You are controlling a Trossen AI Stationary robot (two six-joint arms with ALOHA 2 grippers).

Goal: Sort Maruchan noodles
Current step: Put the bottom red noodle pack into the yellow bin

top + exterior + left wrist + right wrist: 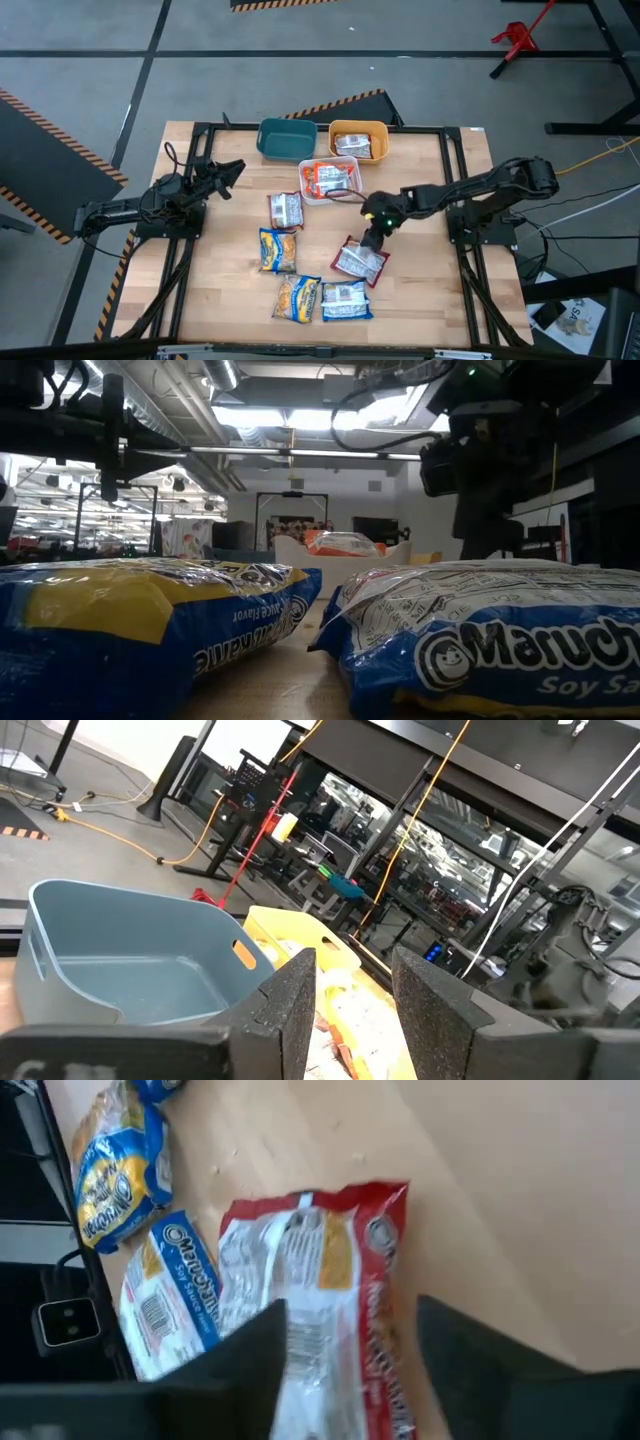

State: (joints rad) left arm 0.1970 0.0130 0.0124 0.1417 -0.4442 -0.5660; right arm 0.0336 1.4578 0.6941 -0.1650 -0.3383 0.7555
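Observation:
Several Maruchan packets lie flat on the wooden table. My right gripper (372, 238) is open and points down over the maroon-white packet (360, 263), whose upper end lies between its fingers (250, 1370) in the right wrist view. A second maroon packet (285, 210), two blue-yellow packets (278, 250) (297, 297) and a blue-white soy sauce packet (346, 300) lie nearer the table's middle and near edge. My left gripper (230, 170) waits open at the table's left, raised and facing the teal bin (130, 960). My right gripper comes at the maroon-white packet's (320, 1280) end from above, pointing down, one finger over each long side. Whether the fingers touch the wrapper, I cannot tell. The packet lies flat on the table.
Three bins stand at the far edge. The teal bin (287, 138) holds nothing that shows, the orange bin (376, 130) holds one packet, and the white bin (303, 168) holds orange-red packets. Bare wood lies to the right of the maroon-white packet.

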